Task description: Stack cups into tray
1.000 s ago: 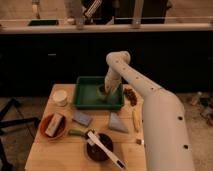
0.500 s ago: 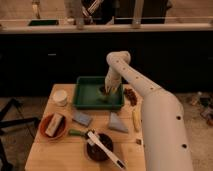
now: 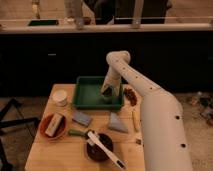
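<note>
The green tray (image 3: 87, 95) sits at the back middle of the wooden table. My gripper (image 3: 108, 93) reaches down into the tray's right end. A dark shape (image 3: 107, 97) lies right under it in the tray; it may be the dark grey-green cup, but I cannot make it out. The cream-white cup (image 3: 60, 97) stands upright on the table, left of the tray and apart from it.
An orange-red bowl (image 3: 46, 131) holding a pale block is at front left. A dark-brown bowl (image 3: 98, 149) with a white-handled brush across it is at the front. A grey-blue sponge (image 3: 81, 118), a folded cloth (image 3: 117, 123), a banana (image 3: 135, 120) and a reddish snack (image 3: 130, 95) lie around the tray.
</note>
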You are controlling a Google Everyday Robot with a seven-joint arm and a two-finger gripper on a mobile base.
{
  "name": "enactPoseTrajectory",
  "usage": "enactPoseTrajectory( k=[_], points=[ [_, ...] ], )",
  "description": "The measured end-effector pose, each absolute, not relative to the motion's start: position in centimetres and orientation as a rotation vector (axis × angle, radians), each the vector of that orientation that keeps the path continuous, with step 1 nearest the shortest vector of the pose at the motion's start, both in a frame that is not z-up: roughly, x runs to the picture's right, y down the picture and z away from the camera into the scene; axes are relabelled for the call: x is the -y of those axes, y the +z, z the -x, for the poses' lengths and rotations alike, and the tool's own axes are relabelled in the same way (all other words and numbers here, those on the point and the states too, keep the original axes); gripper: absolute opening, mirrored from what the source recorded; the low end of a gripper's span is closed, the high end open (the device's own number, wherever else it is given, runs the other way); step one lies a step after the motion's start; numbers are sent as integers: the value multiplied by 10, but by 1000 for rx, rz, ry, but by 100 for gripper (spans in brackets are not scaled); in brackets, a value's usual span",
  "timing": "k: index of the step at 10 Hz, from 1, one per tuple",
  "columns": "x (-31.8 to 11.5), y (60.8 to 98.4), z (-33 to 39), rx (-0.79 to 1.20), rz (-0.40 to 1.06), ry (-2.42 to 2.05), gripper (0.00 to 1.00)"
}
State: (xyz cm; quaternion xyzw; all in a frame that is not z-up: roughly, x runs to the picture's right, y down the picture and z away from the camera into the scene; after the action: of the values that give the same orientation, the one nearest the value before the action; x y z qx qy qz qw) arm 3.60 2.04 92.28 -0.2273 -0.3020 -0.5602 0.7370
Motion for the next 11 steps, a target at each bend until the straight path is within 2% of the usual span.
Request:
enactPoseTrajectory(
  k=[5,11],
  points=[
    [-6,914,-35,643,475,-1250,68],
    [45,881,-42,562,413,-1291,68]
  ],
)
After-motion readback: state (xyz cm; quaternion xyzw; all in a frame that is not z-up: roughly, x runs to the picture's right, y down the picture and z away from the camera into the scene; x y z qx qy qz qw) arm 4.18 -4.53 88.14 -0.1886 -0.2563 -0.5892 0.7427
